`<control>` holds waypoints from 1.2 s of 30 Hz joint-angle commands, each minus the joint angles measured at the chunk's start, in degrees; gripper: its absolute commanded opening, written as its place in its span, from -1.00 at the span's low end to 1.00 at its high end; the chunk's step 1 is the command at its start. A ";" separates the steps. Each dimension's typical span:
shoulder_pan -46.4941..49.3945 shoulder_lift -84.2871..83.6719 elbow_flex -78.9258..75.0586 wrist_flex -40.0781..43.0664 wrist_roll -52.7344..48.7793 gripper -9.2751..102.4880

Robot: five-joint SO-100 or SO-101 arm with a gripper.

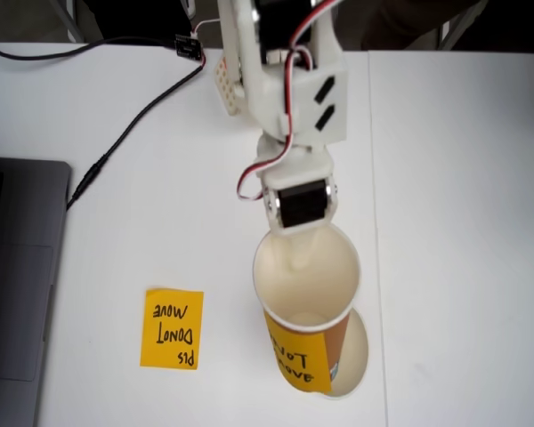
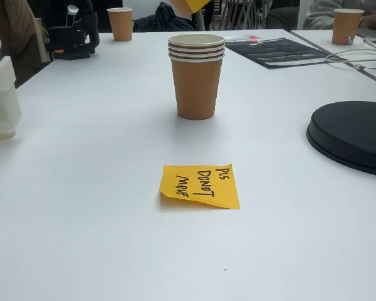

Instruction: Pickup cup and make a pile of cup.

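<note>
Over the white table (image 1: 463, 222), in a fixed view from above, the white plastic arm (image 1: 289, 98) reaches down from the top edge, its boxy links stacked one below the other and red, white and black wires looping along its side. At its lower end a black motor block sits right at the far rim of a paper cup (image 1: 307, 302), and the gripper (image 1: 301, 238) meets that rim; the fingers are clamped on it. The cup has a smooth cream inside, a rolled rim and a brown outer wall with an orange handwritten label stuck on its side. It is tilted toward the camera, and behind its base another rounded white rim peeks out. To the left in that view lies a flat square orange sticky note (image 1: 172, 328) with black handwriting, well apart from the cup, and a grey laptop (image 1: 18, 285) sits at the left edge with a black cable (image 1: 125, 133) trailing beside it. In a fixed view from table height, a stack of brown cups (image 2: 196, 75) stands upright behind the sticky note (image 2: 200, 185), several rolled rims nested at the top, and a round black disc (image 2: 354, 135) lies to the right.
</note>
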 commanded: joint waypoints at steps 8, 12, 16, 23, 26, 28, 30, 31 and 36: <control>-6.24 -0.35 -10.37 0.18 0.62 -0.96; -8.00 -1.58 -10.99 0.18 0.62 -0.96; -8.88 -2.46 -10.99 0.18 0.62 -0.96; -8.88 -5.19 -10.99 0.35 0.70 -0.96; -8.44 -6.24 -10.99 0.35 0.70 -0.96; -8.09 -6.77 -10.99 0.35 0.70 -0.96; -8.00 -7.12 -10.72 0.53 0.70 -0.96; -8.00 -7.21 -10.46 0.62 0.70 -0.96; -7.82 -7.38 -9.93 0.70 0.70 -0.96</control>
